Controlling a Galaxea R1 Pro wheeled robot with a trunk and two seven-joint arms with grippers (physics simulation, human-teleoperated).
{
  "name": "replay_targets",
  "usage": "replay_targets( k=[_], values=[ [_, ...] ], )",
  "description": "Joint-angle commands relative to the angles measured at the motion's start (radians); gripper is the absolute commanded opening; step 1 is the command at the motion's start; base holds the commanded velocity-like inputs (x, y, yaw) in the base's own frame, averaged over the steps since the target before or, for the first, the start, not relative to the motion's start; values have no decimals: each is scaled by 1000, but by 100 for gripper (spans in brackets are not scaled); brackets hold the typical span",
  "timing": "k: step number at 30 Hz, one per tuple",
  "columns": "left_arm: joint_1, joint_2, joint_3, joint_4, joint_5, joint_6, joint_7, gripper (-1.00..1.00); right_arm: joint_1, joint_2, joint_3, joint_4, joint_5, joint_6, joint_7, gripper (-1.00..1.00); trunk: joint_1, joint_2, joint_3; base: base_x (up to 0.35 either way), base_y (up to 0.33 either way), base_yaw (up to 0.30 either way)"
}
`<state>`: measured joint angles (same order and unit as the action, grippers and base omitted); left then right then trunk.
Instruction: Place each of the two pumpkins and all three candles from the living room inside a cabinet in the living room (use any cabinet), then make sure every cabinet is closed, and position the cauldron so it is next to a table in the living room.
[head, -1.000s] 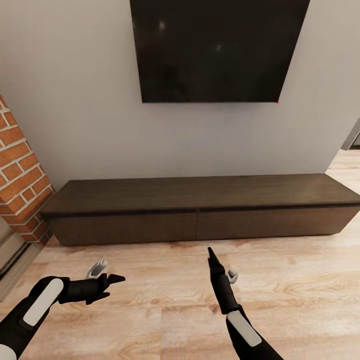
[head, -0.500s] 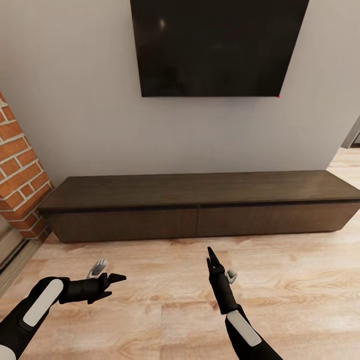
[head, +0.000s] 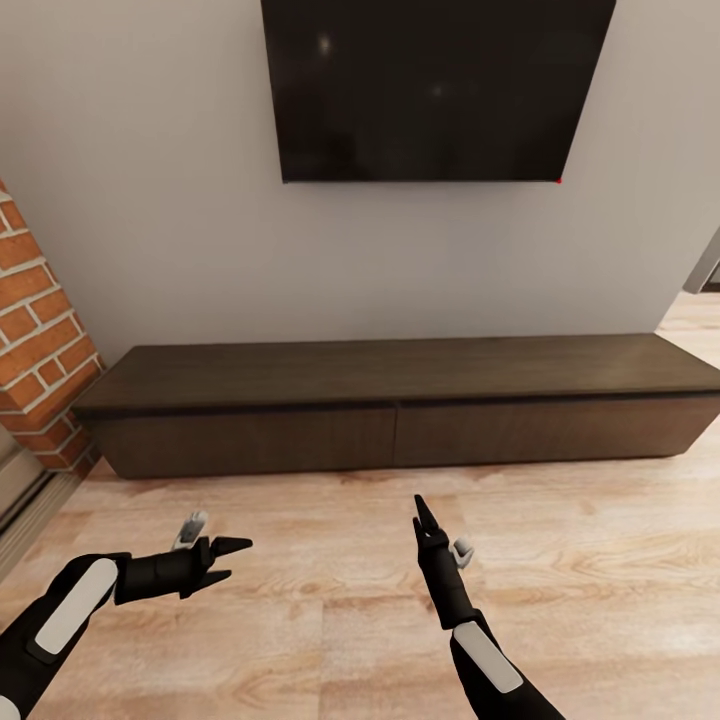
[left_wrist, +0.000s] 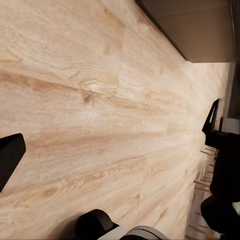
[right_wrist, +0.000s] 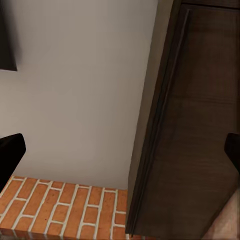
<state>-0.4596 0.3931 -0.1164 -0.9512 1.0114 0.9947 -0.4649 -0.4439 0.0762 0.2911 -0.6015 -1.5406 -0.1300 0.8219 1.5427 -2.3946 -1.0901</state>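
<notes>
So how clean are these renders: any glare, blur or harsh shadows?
Head view: flat, even light; faint specular spots on the dark wall screen; a thin soft shadow under the cabinet. Left wrist view: floor planks soften into blur farther from the lens. Right wrist view: reasonably sharp, brick wall crisp, no glare.

Both arms read matte black, each forearm carrying a long rounded white panel. The left gripper (head: 222, 560) ends in tapered, pointed black fingers with a small pale grey fitting beside the wrist. The right gripper (head: 421, 510) shows the same slim black fingers and pale grey knob.
</notes>
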Motion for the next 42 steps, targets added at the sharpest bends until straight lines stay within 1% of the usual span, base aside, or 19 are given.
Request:
replay_targets(
  k=[1, 3, 9, 15, 22, 26, 29, 39, 42],
  values=[
    [-1, 3, -2, 1, -3, 1, -18, 100, -1, 0, 7, 1, -9, -8, 0, 100, 4, -8, -4, 0, 0, 0],
    [-1, 6, -2, 1, -2, 1, -29, 100, -1, 0, 7, 1, -9, -8, -10, 100, 11, -22, -10, 0, 0, 0],
    [-1, 7, -1, 2, -1, 1, -36, 100, -1, 0, 6, 2, -9, -8, -37, 100, 34, -64, -29, 0, 0, 0],
    [-1, 7, 0, 2, -1, 1, -38, 100, -1, 0, 7, 2, -9, -7, -44, 100, 57, -105, -48, 0, 0, 0],
    [-1, 7, 0, 2, -1, 1, -38, 100, -1, 0, 6, 2, -9, -7, -51, 100, 60, -107, -75, 0, 0, 0],
    [-1, 7, 0, 2, -1, 1, -38, 100, -1, 0, 6, 2, -9, -7, -85, 100, 62, -108, -90, 0, 0, 0],
    [-1, 7, 0, 2, -1, 1, -38, 100, -1, 0, 6, 2, -9, -7, -95, 100, 64, -109, -102, 0, 0, 0],
    [-1, 7, 0, 2, -1, 1, -38, 100, -1, 0, 6, 2, -10, -7, -98, 100, 68, -111, -141, 0, 0, 0],
    [-1, 7, 0, 2, -1, 1, -38, 100, -1, 0, 6, 2, -10, -7, -96, 100, 68, -111, -141, 0, 0, 0]
  ],
)
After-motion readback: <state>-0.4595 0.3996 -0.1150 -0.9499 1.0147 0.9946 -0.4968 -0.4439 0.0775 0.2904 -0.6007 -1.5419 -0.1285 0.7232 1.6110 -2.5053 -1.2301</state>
